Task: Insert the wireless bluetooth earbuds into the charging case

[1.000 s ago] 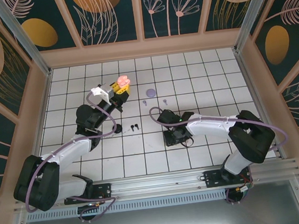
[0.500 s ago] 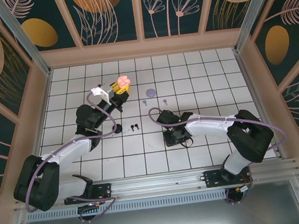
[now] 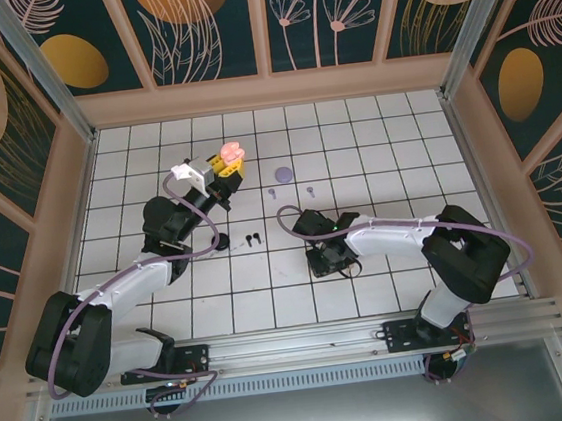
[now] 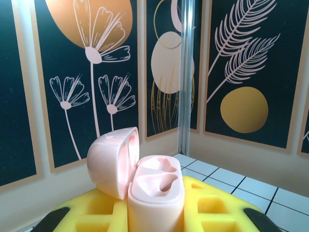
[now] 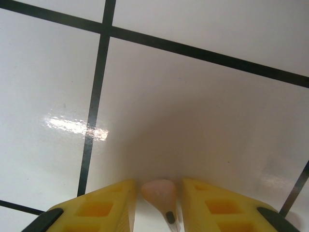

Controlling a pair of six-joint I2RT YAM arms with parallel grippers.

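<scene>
Layout of the tiled table (image 3: pixel 394 138), seen from above. The left gripper (image 3: pixel 228 163) sits far and left of centre, with the open case (image 4: pixel 154 193) upright between its fingers and clamped there; the lid hangs left of the case body. A round case (image 3: pixel 284 175) lies right of it, with a spread pair of earbuds (image 3: pixel 310 188) just nearer. A second round case (image 3: pixel 222 243) lies beside the left arm, a close pair of earbuds (image 3: pixel 252 240) just right of it. Near centre, the right gripper (image 3: pixel 326 259) straddles a single earbud (image 5: pixel 158 189) on the table, with narrow gaps either side.
</scene>
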